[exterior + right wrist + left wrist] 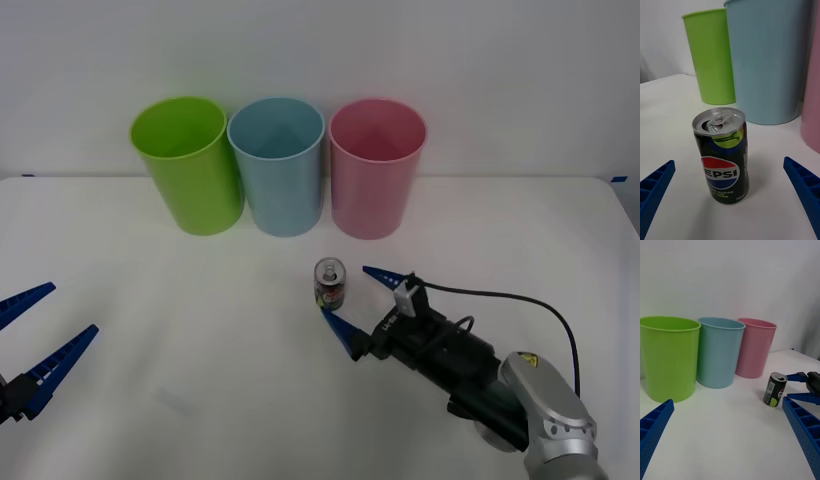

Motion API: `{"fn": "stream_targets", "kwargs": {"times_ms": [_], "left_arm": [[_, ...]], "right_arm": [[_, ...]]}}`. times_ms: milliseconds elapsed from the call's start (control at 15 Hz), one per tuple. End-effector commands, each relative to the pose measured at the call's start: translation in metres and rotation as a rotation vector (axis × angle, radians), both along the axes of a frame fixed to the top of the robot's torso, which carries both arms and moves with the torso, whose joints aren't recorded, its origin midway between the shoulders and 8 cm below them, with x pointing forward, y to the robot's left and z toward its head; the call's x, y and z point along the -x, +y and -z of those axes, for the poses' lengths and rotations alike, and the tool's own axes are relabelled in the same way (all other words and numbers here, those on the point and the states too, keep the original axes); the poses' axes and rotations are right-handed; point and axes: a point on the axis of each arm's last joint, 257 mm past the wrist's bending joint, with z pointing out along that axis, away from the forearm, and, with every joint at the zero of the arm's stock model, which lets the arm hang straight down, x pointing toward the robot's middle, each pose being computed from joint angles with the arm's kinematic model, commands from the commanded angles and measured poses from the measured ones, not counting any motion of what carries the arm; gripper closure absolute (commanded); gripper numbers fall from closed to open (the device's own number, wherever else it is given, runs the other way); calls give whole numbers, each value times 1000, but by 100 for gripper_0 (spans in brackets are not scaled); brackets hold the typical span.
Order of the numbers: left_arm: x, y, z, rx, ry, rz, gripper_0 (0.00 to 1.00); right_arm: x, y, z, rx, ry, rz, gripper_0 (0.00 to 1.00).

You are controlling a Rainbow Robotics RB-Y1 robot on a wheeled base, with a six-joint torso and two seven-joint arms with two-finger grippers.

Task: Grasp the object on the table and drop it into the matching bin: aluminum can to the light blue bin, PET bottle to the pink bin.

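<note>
The aluminum can point(330, 284) stands upright on the white table point(180, 300), in front of the gap between the light blue bin point(283, 175) and the pink bin point(375, 180). It has a silver top and a dark Pepsi label point(723, 165). My right gripper point(345, 291) is open and low over the table. Its blue fingers point(657, 183) reach toward the can from either side without touching it. My left gripper point(73, 308) hangs open at the table's left edge, far from the can point(775, 389).
A lime green bin point(190, 170) stands left of the light blue one, and the three bins form a row at the back against a white wall. A black cable point(520, 300) loops over my right arm.
</note>
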Motion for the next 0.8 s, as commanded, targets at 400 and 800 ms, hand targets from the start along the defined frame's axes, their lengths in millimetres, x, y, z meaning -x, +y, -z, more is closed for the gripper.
{"fn": "stream_targets", "kwargs": {"times_ms": [400,800], "left_arm": [[0,0,0,0,0,0,0],[0,0,0,0,0,0,0]], "right_arm": [[-21,27,7,28,6,-4,0],[-25,38,6,37,-3,4,0]]}}
